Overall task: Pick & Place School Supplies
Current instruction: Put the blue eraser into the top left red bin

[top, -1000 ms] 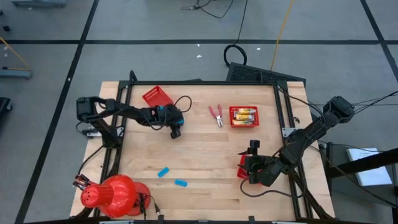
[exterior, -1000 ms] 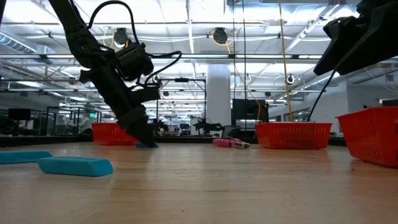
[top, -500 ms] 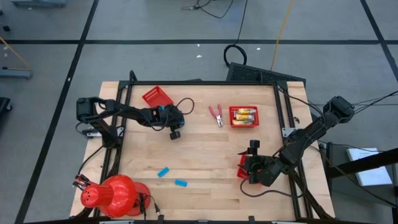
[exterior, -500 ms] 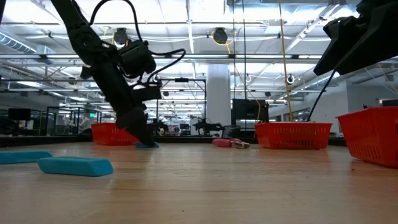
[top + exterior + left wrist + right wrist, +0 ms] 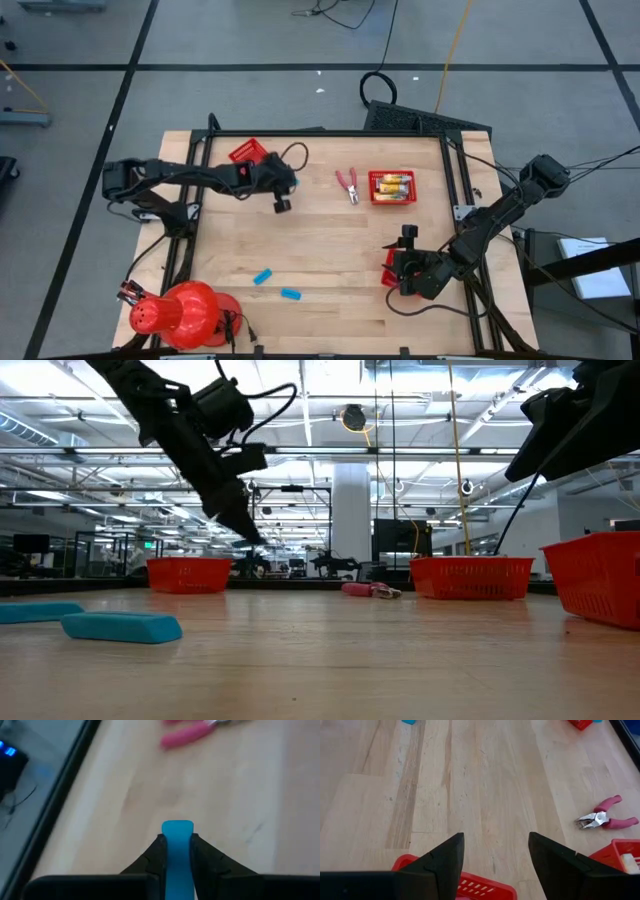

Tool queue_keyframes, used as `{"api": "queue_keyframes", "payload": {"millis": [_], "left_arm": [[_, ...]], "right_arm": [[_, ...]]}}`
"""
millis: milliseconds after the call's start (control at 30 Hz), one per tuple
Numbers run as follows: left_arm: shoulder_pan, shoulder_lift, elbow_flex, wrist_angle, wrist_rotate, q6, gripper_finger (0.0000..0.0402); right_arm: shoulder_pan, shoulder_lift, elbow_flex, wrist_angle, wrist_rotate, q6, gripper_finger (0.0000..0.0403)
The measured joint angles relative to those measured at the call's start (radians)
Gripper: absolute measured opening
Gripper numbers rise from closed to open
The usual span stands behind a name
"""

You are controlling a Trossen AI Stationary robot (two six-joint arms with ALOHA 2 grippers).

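Left gripper (image 5: 176,852) clenched on a light-blue eraser-like block (image 5: 177,851), jaws pinching its two long sides, one end poking out ahead. Lifted clear of the pale wooden surface (image 5: 330,250), just beside the empty red mesh basket (image 5: 250,154) at the far left corner. Right gripper (image 5: 495,851) parked with jaws spread wide and holding nothing, above another red mesh basket (image 5: 465,883) near the right edge.

Judged step: carrying the block over to a basket and dropping it in. Best done by bringing the block fully inside the rim before letting go, keeping the pinch firm during travel, and keeping it low enough that the block would not bounce out.

Left waiting: two more light-blue blocks (image 5: 276,284) near the front, red-handled metal pliers (image 5: 348,183) by the third basket (image 5: 391,187), that one holding yellow-and-white packets (image 5: 392,184).
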State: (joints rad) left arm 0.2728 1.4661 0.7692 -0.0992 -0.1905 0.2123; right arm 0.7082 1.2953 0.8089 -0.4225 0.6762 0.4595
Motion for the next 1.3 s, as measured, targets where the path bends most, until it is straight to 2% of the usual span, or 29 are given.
{"api": "queue_keyframes", "payload": {"millis": [200,433,567,667,900,1000,1167,1300], "left_arm": [[0.093,-0.069,-0.001,-0.105,-0.049,-0.003,0.0052],[0.219,-0.119,-0.012,-0.146,-0.045,0.021,0.0049],[0.315,-0.119,-0.060,-0.136,0.021,0.006,0.0044],[0.369,-0.119,-0.094,-0.131,0.040,-0.009,0.0002],[0.434,-0.120,-0.134,-0.075,0.063,-0.016,0.0001],[0.431,-0.120,-0.134,-0.041,0.132,-0.006,0.0007],[0.407,-0.158,-0.133,0.017,0.332,0.037,0.0038],[0.350,-0.212,-0.133,0.001,0.409,0.064,0.0074]], "right_arm": [[0.000,0.000,0.000,0.002,0.000,0.000,0.0212],[0.000,0.000,0.000,0.001,-0.001,0.004,0.0212],[0.000,0.000,0.000,0.001,-0.024,0.005,0.0212],[0.000,0.000,0.000,0.001,-0.026,0.005,0.0212],[0.000,0.000,0.000,0.001,-0.027,0.003,0.0212],[0.000,0.000,0.000,0.001,-0.027,0.002,0.0212],[0.000,0.000,0.000,0.002,-0.027,0.000,0.0212],[0.000,0.000,0.000,0.001,-0.027,0.002,0.0212]]}}
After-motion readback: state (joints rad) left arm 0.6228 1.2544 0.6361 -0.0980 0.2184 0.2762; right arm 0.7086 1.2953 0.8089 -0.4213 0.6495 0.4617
